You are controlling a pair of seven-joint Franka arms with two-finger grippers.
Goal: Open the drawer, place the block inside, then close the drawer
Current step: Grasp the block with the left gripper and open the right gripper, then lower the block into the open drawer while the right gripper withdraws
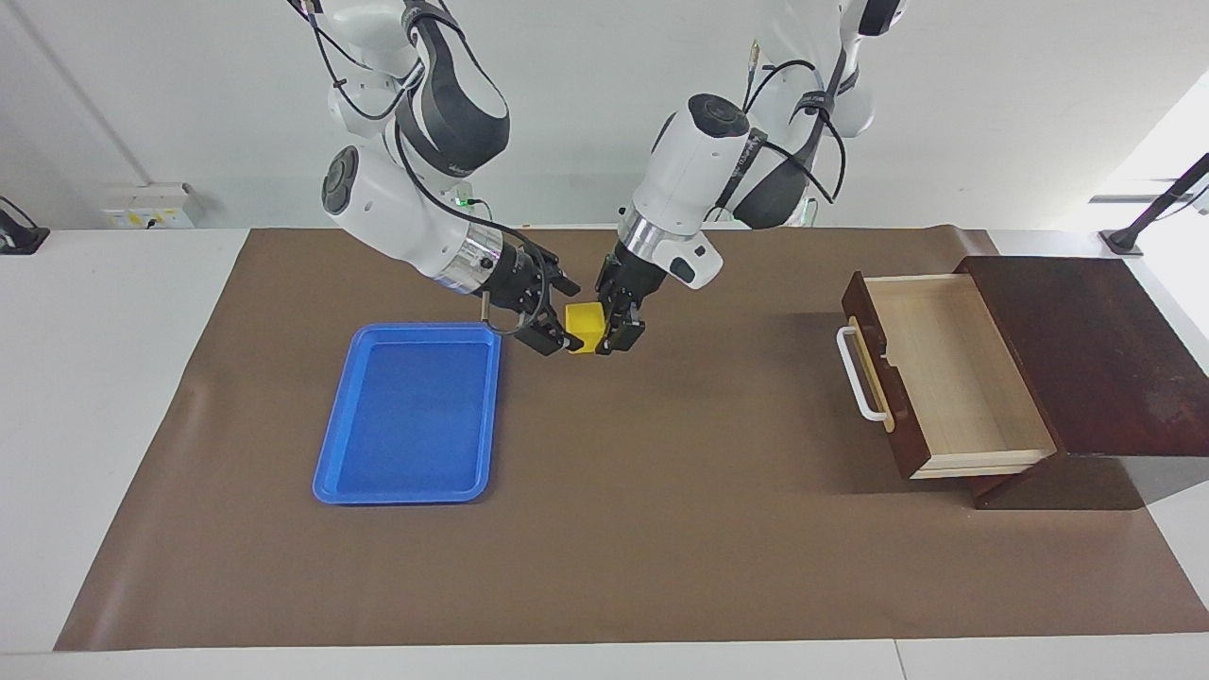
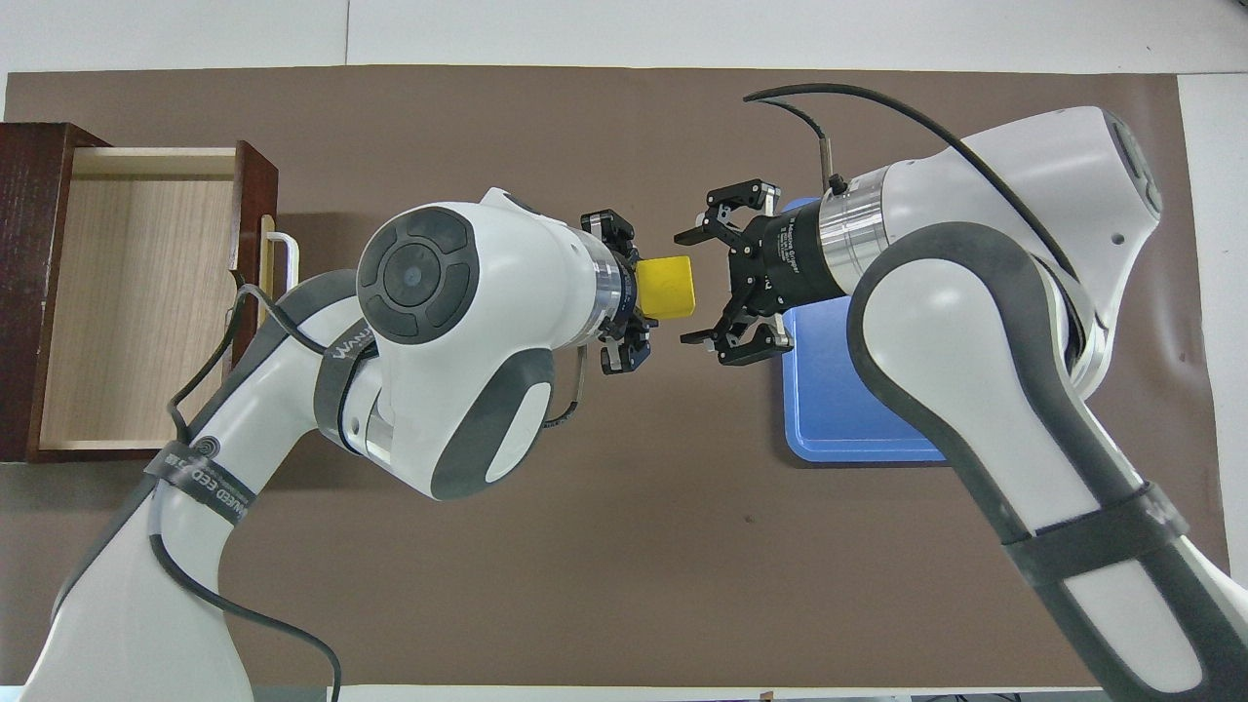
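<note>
Holding the block (image 1: 586, 326) pinched in my left pincer (image 1: 604, 331) while my right pincer (image 1: 557, 326) hangs spread beside it, I judge the next move is carrying it to the open drawer (image 1: 954, 373).

Yellow block (image 1: 585, 326) held above mat, drawer (image 1: 945, 373) pulled open — pale interior

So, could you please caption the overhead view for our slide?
Left pincer shut on small yellow cube; right pincer open beside it, over brown mat; wooden drawer open.
</note>
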